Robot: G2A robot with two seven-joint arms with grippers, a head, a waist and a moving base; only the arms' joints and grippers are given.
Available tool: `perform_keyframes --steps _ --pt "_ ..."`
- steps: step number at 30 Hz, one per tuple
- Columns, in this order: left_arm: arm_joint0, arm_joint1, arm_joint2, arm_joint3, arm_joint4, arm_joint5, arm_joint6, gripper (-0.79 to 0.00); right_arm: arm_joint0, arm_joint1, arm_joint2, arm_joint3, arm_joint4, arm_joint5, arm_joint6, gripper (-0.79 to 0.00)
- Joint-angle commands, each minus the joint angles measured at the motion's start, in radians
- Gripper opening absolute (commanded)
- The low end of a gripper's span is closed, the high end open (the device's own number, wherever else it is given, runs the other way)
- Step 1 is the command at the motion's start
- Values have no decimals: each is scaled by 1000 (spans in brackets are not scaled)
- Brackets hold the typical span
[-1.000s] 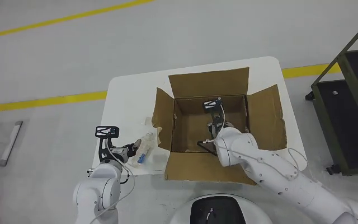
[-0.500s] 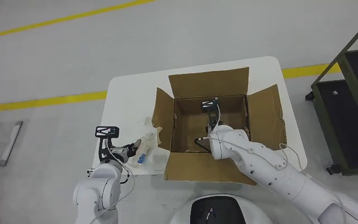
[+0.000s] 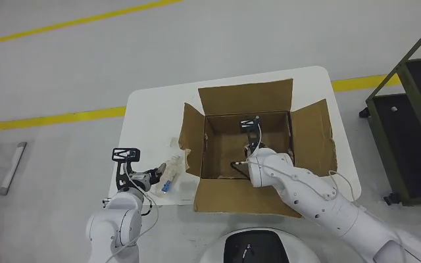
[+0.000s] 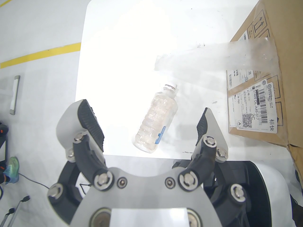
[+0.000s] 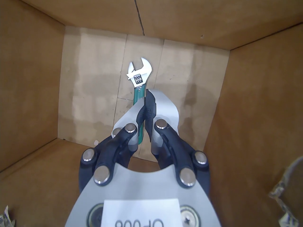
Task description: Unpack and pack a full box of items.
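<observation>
I see my right gripper closed and empty over the wrench handle inside the box, perhaps clear of its floor. My left gripper gapes wide above the bottle.

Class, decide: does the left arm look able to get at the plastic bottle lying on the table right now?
Probably yes: the bottle lies on open table directly ahead of the open left pincer, with nothing between them.
</observation>
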Motion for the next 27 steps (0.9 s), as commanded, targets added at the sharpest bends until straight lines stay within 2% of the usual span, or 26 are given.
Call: perform_keyframes --steps 1,2,3,5,7,9,11,17,27 --pt "0 0 0 0 0 0 0 0 -1 -6 -8 12 -17 -6 5 -720" --pt "0 0 0 0 0 0 0 0 1 -10 -9 23 -15 -14 13 -594" --pt "0 0 0 0 0 0 0 0 4 -15 -8 31 -10 -16 15 -502" --pt "0 0 0 0 0 0 0 0 9 -25 -10 56 -4 -20 19 -502" --pt "0 0 0 0 0 0 0 0 20 -36 -16 81 2 -34 32 -449" --pt "0 0 0 0 0 0 0 0 30 -46 -20 99 5 -38 37 -449" --pt "0 0 0 0 0 0 0 0 40 -55 -21 124 6 -45 43 -413" --pt "0 0 0 0 0 0 0 0 59 -80 -27 184 7 -60 58 -403" --pt "0 0 0 0 0 0 0 0 64 -115 -26 255 8 -62 60 -431"
